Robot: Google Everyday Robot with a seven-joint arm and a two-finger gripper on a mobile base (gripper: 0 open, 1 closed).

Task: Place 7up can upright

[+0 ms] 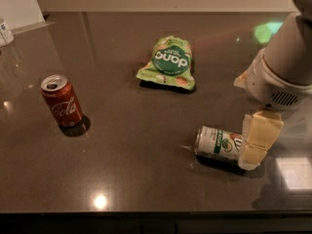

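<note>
Hanging low, the gripper (257, 141) covers the right end of the 7up can (219, 143), which lies on its side and stretches left from it. Whether the gripper is apart or clamped, I cannot tell. It should grip squarely across the body, then tip slowly. The red can (61, 101) stands well left, and the snack bag (168, 62) lies beyond.

White rounded arm (288, 52), vented wrist (279, 89), cream claw (254, 150) lower right.

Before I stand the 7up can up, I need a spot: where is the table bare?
Barest: the table between the Coca-Cola can, the green snack bag and the lying 7up can; also the front strip before both cans. Crowded: the right side, where the gripper sits at the 7up can's end.
</note>
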